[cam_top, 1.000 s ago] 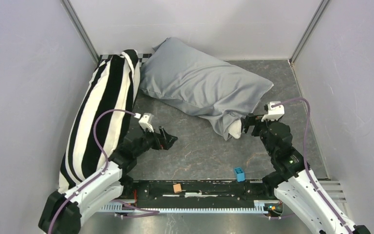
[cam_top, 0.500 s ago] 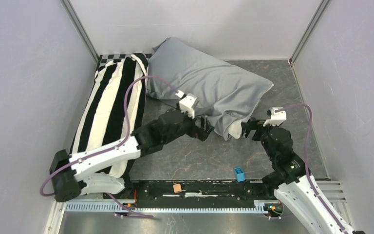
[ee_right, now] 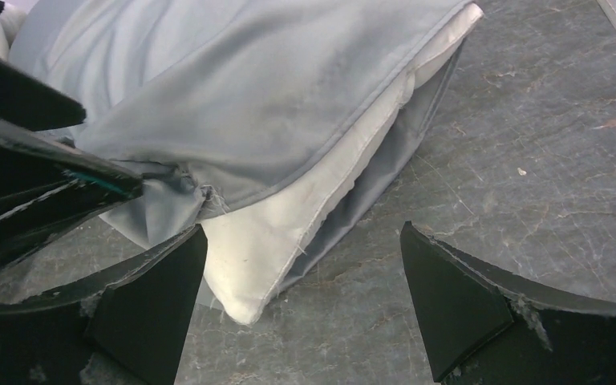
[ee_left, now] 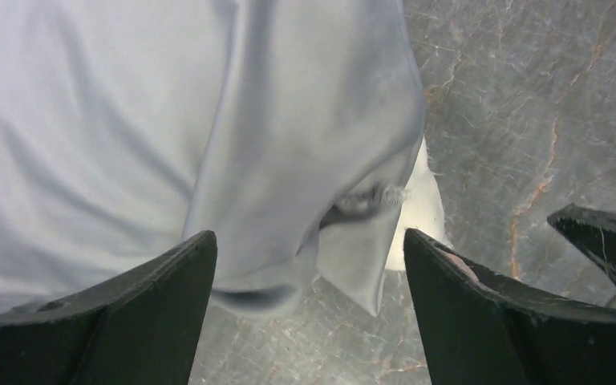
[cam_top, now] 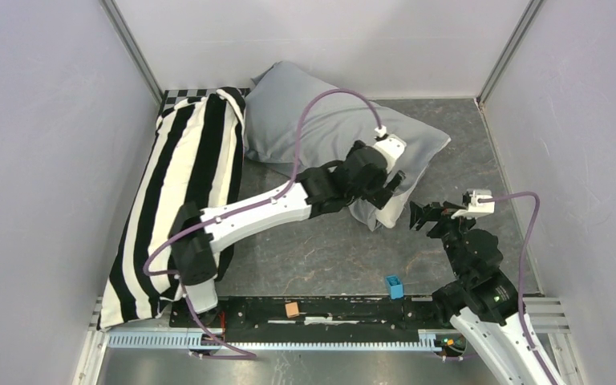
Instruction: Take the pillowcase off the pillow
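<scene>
Your pillowcase (cam_top: pixel 329 128) lies at 12 o'clock on the table (cam_top: pixel 313 249); the right wrist view bares the pillow (ee_right: pixel 273 241) edge where overhead shows a corner. Left gripper (ee_left: pixel 305 241) gapes over the hem; right gripper (cam_top: pixel 417 216) spread empty at 3 o'clock

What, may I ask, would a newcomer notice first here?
The blue-grey pillowcase lies far centre, white pillow poking from its open near corner. The left pincer hangs open over that corner, the right pincer open beside it. A striped pillow lies along the left wall.
</scene>
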Controlling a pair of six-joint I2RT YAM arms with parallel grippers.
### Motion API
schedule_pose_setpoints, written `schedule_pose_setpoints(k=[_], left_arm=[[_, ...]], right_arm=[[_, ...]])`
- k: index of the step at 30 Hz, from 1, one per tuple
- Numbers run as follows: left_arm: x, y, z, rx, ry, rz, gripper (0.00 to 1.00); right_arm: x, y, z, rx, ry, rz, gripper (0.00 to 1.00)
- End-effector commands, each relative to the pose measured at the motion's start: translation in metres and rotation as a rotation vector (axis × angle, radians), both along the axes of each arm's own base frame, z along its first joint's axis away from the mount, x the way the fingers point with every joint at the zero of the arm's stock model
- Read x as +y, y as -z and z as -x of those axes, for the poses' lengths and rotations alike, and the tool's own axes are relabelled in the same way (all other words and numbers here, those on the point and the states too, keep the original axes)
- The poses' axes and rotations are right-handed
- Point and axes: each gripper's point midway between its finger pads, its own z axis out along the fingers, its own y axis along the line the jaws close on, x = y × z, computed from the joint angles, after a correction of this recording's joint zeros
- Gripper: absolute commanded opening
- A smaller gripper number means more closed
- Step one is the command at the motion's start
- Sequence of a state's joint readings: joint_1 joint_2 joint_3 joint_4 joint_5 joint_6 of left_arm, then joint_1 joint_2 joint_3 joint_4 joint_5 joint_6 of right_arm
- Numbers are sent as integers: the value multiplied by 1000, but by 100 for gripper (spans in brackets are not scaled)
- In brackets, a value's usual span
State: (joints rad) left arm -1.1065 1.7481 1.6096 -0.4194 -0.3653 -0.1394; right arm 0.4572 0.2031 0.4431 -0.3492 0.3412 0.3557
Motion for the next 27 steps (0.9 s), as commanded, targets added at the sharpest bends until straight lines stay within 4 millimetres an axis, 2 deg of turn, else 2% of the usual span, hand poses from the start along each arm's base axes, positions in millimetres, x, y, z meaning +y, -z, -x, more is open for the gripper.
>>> schedule_pose_setpoints(k=[1, 5, 6, 7, 10, 11, 14, 18, 22, 27], left_arm=[[-15, 12, -5, -21, 101, -165, 86], [-24, 34, -7, 25, 112, -214, 70], [-25, 36, -8, 26, 105, -215, 62], [-23, 36, -10, 25, 87, -215, 53], [-7, 27, -29, -16, -57, -210, 10], [-2, 22, -33, -22, -96, -196, 3], [16, 7, -47, 12, -181, -95, 2], [42, -13, -65, 124, -225, 146, 2], [69, -22, -75, 172, -242, 302, 2], [98, -25, -84, 209, -276, 368, 2]], right_arm=[[-7, 8, 0, 14, 39, 1, 98], [-4, 20, -1, 32, 32, -6, 98], [-2, 22, -1, 33, 26, -11, 98], [-1, 25, -2, 35, 20, -16, 98], [3, 37, -5, 52, 12, -21, 98], [4, 40, -6, 59, 13, -25, 98], [10, 48, -10, 76, 0, -38, 98], [26, 48, -16, 73, -57, -80, 98], [45, 50, -22, 94, -122, -139, 98], [72, 28, -32, 80, -201, -297, 98]])
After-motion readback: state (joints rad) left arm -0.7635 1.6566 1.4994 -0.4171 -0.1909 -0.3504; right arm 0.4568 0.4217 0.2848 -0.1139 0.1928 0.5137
